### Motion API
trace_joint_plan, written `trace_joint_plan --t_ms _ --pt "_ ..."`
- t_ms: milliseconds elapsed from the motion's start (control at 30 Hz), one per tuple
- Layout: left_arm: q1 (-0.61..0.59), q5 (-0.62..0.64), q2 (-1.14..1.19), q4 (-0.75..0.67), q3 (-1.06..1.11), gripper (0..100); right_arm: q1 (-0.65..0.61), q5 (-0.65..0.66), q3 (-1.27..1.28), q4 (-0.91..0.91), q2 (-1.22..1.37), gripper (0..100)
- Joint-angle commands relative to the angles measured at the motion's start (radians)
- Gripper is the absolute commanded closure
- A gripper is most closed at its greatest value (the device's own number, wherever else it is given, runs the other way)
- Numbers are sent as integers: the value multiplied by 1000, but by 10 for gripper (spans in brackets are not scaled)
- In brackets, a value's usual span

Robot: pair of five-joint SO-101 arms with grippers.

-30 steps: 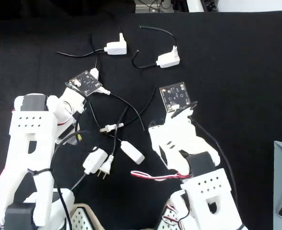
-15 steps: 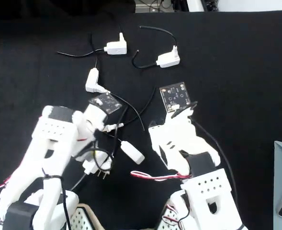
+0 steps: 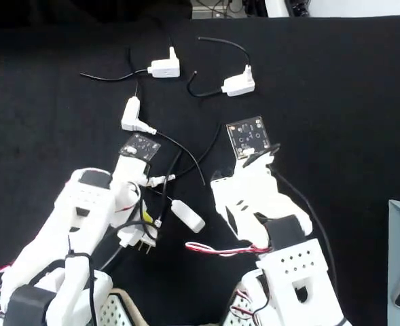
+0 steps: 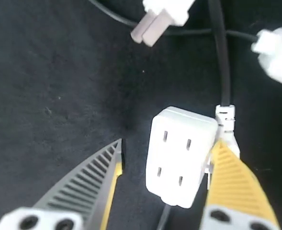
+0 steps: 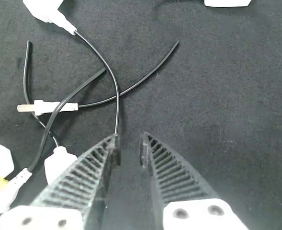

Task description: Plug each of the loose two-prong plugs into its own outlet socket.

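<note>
1. The outlet block (image 4: 181, 155) is nearest, on the black table (image 3: 349, 102) close to the arms' bases; it is white and rounded, with two pairs of slots on the face turned up at the left wrist camera.
2. Its long axis runs along the gap of the left gripper (image 4: 168, 144); the claw is spread wide around it, the yellow finger (image 4: 231, 177) just beside one flank, the grey ribbed finger (image 4: 93, 177) apart from the other; whether the yellow one touches cannot be told.
3. In the high view the left arm (image 3: 84, 210) is bent low over this block (image 3: 130, 236), wrist pitched down.
4. Just beyond lies an oblong white piece (image 3: 187, 216), set diagonally.
5. A slender plug (image 5: 40, 108) lies flat farther out, its long axis crosswise, its pale tip toward the left arm's side (image 3: 157, 180); black cables (image 5: 117, 91) cross beside it.
6. The right gripper (image 5: 129, 140) hangs above bare cloth near those cables; its ribbed fingers are nearly together with a thin gap, pinching nothing; the right arm (image 3: 254, 197) is folded, wrist angled down.
7. A white plug (image 3: 132, 114) lies beyond the left arm.
8. Farthest, two boxy white outlet blocks lie side by side but apart, each with a plug in it and two short black leads.
</note>
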Motion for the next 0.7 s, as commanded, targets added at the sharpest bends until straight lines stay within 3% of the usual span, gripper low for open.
trace_joint_plan --t_ms 0,67,267,467,667 --pt "13 6 -15 -55 28 716 -15 2 -4 -14 -10 913" --pt "12 5 -17 -57 30 742 -15 2 -4 -14 -10 913" --pt "2 -8 -25 -87 8 945 -15 2 -4 -14 -10 913" --pt "-30 -244 -15 -221 61 969 -15 2 -4 -12 -10 913" --pt "-176 -560 -15 -373 64 934 -15 2 -4 -14 -10 913"
